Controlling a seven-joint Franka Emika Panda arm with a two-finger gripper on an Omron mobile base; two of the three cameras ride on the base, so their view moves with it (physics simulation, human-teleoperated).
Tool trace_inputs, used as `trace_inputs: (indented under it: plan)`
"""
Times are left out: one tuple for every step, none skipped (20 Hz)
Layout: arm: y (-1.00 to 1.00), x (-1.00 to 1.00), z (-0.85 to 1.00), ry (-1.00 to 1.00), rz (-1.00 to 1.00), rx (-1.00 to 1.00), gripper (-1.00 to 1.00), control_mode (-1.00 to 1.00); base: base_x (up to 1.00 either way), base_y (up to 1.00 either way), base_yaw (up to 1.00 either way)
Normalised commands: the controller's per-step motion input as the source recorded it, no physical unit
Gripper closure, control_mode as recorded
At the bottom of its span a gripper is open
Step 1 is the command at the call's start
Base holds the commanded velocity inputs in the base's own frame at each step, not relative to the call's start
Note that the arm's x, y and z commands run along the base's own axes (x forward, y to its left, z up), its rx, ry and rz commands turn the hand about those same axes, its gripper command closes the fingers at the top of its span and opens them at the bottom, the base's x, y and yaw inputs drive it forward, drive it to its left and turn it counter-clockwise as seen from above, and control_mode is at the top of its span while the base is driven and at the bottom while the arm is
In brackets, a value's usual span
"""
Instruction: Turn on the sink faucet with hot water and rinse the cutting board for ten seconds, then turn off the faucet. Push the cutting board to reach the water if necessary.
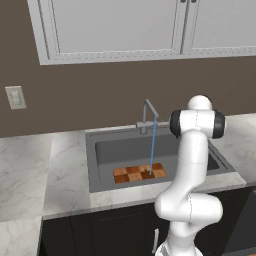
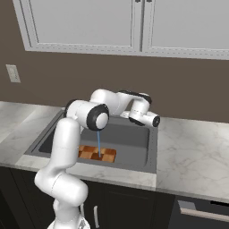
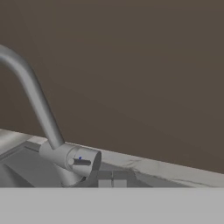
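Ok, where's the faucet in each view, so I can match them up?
Left base view: faucet at centre, behind the sink, its water falling onto the cutting board.
Right base view: I can't pick it out behind the arm.
Hand view: lower left, lever towards the camera.
Shared landmark: the brown wall.

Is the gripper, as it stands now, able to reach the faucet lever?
Probably yes. The gripper, jaws shut, sits close in front of the faucet with its short lever, and nothing stands between them.
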Motion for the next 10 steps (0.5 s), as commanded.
trace_inputs:
  plan:
    - [0.00,0.00,0.00,0.00,0.00,0.00,1.00,-1.00,0.00,0.00,0.00]
    - [0.00,0.00,0.00,0.00,0.00,0.00,1.00,-1.00,0.00,0.00,0.00]
    - [0.00,0.00,0.00,0.00,0.00,0.00,1.00,-1.00,0.00,0.00,0.00]
    - [0.00,0.00,0.00,0.00,0.00,0.00,1.00,-1.00,0.00,0.00,0.00]
    - [0.00,0.00,0.00,0.00,0.00,0.00,1.00,-1.00,0.00,0.00,0.00]
    - [0.00,0.00,0.00,0.00,0.00,0.00,1.00,-1.00,0.00,0.00,0.00]
    - [0.00,0.00,0.00,0.00,0.00,0.00,1.00,-1.00,0.00,0.00,0.00]
    - [0.00,0.00,0.00,0.00,0.00,0.00,1.00,-1.00,0.00,0.00,0.00]
    - [0.00,0.00,0.00,0.00,0.00,0.00,1.00,-1.00,0.00,0.00,0.00]
    - [0.00,0.00,0.00,0.00,0.00,0.00,1.00,-1.00,0.00,0.00,0.00]
